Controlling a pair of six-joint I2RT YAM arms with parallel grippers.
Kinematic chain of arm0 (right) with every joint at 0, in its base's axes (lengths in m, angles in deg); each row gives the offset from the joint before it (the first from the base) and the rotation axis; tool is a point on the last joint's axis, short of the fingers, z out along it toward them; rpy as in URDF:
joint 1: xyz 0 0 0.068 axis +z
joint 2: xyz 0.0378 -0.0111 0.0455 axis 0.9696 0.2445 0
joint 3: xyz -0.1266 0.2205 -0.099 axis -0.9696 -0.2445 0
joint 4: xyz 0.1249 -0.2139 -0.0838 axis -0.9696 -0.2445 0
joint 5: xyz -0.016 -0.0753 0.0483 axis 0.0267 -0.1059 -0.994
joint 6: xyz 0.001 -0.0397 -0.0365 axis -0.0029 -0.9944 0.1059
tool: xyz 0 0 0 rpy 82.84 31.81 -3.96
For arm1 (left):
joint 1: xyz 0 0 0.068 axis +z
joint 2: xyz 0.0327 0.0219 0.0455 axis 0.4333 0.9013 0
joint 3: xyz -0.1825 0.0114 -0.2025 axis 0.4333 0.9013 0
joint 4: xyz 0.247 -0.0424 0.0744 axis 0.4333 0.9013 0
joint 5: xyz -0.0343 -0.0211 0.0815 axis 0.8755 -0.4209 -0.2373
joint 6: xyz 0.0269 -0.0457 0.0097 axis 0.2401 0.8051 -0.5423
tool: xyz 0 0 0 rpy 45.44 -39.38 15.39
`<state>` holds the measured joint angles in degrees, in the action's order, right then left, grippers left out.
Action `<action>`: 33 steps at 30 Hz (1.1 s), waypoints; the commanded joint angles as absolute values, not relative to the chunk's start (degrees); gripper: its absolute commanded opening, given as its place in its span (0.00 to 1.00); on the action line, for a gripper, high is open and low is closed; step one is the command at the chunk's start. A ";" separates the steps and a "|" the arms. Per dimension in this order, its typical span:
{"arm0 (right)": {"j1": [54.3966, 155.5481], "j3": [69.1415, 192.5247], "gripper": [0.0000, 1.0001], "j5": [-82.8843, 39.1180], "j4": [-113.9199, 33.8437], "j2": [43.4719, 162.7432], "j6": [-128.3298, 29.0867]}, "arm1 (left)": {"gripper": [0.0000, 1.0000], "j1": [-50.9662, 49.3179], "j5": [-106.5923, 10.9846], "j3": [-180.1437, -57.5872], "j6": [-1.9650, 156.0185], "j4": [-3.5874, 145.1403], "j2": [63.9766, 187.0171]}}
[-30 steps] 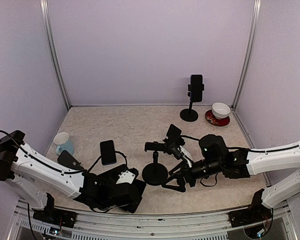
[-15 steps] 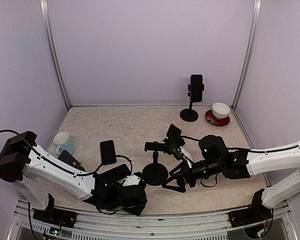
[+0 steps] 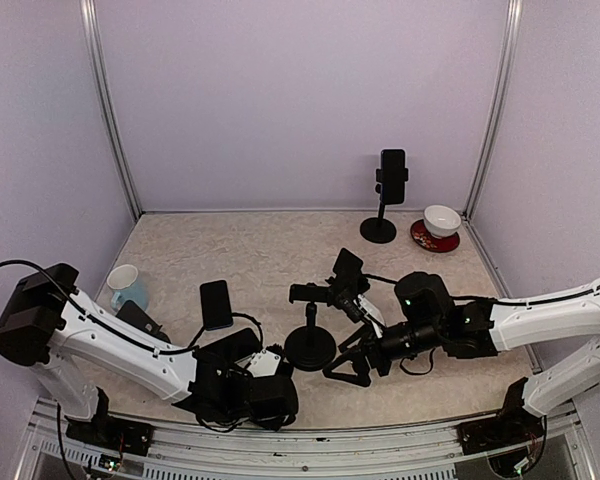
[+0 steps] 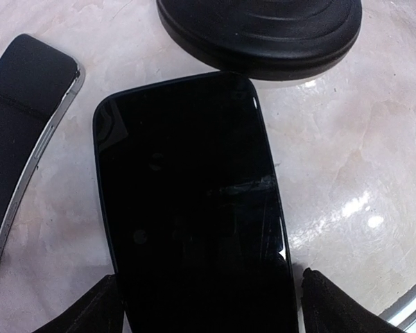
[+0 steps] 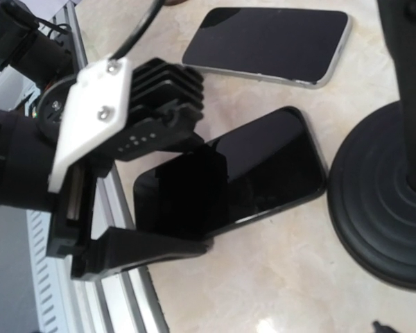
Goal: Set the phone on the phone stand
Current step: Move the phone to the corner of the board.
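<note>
L gripper (image 4: 208, 309): jaws wide open, one finger (image 4: 104, 309) by each long edge of the phone's near end. Can't tell if they touch it. Phone not lifted.
R gripper (image 3: 346, 370): low over the table, just right of the stand base. The jaws are wide open, and they hold nothing.
Phone (image 4: 194, 208): flat on table, screen up and dark, faint smudge across the glass. Far end is just beside the stand base, maybe touching.
Phone stand (image 3: 310, 345): round black base on table, thin upright post, clamp at top. Sits btwn the two grippers, near front centre.
2nd phone (image 4: 21, 125): flat on table, left of the task phone in the L wrist view, silver edge, apart from it.
Table (image 4: 347, 152): pale marble-look top, glossy.
Back right: another stand w/ phone (image 3: 391, 170) clamped upright. Beside it a white bowl (image 3: 441, 218) on a red saucer.
Left side: pale cup (image 3: 125, 285).
</note>
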<state>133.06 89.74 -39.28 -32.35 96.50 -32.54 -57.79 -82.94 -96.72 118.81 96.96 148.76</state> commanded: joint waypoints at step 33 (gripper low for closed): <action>132.83 89.43 1.00 -43.31 -26.18 99.98 -26.66 | 0.53 -62.56 -90.10 -93.02 111.35 91.14 139.13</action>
<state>133.06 89.74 -41.92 -29.01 98.47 -28.71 -61.81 -89.58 -93.42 113.30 92.96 138.40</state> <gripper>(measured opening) 0.999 0.486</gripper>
